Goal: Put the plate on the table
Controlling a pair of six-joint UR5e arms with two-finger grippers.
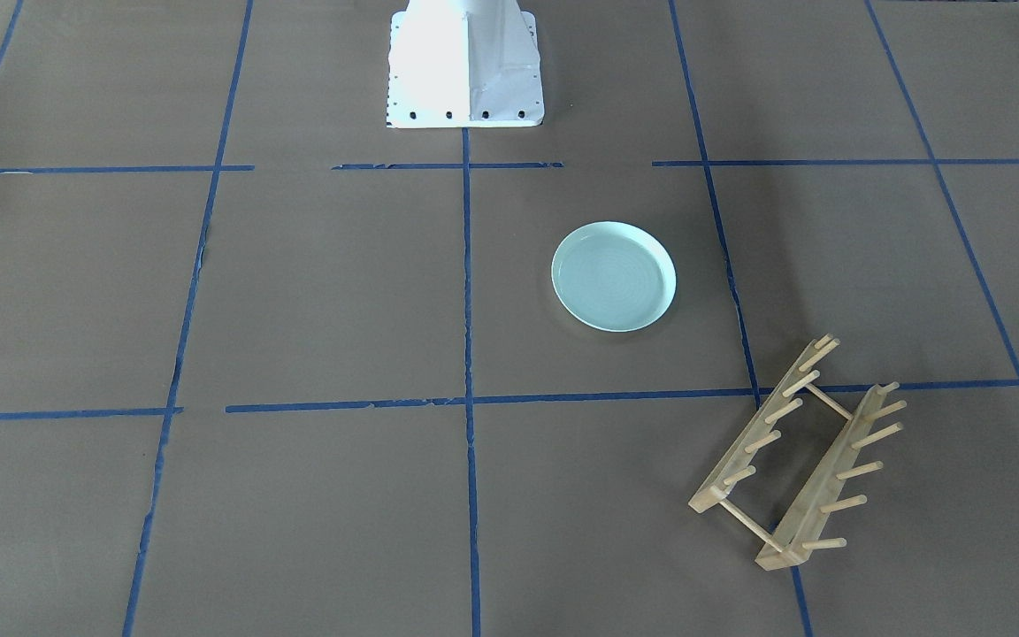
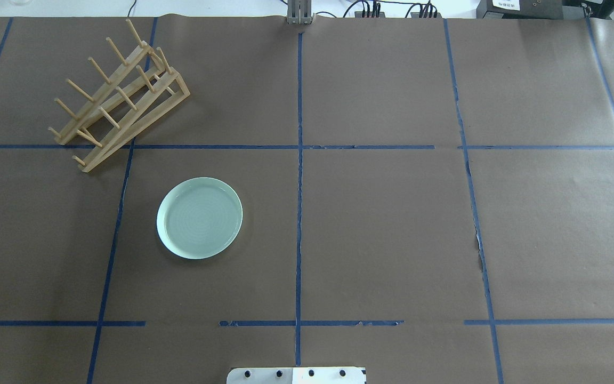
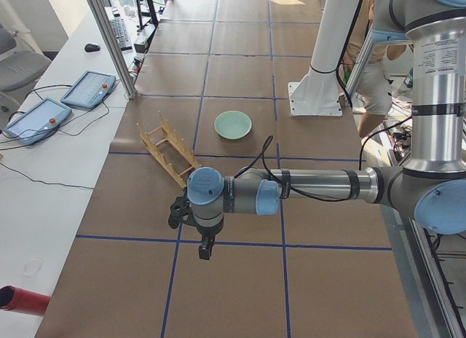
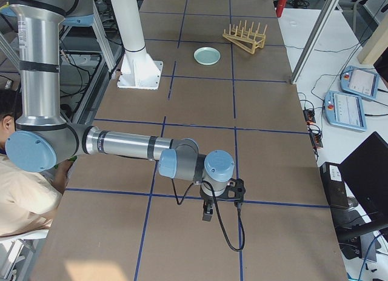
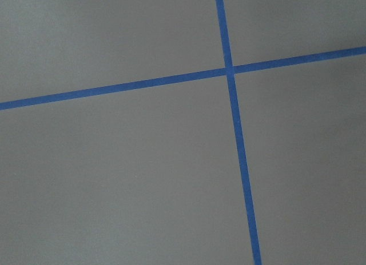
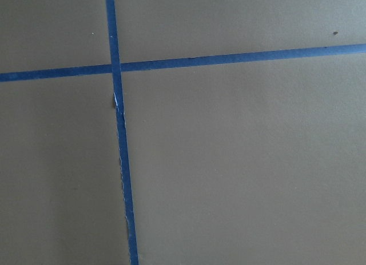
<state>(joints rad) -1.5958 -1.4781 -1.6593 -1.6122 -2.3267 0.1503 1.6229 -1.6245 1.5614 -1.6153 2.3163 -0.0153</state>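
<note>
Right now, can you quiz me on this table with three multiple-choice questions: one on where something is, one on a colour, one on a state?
1. Where is the plate?
A. slotted into the wooden rack
B. flat on the table, apart from the rack
C. on the white robot base

2. What colour are the tape lines?
A. blue
B. yellow
C. red

3. What state is the rack in?
A. full of plates
B. holding one plate
C. empty

Answers:
1 B: bare brown paper shows between plate and rack.
2 A: the grid is blue in every view.
3 C: only bare pegs show.
</note>
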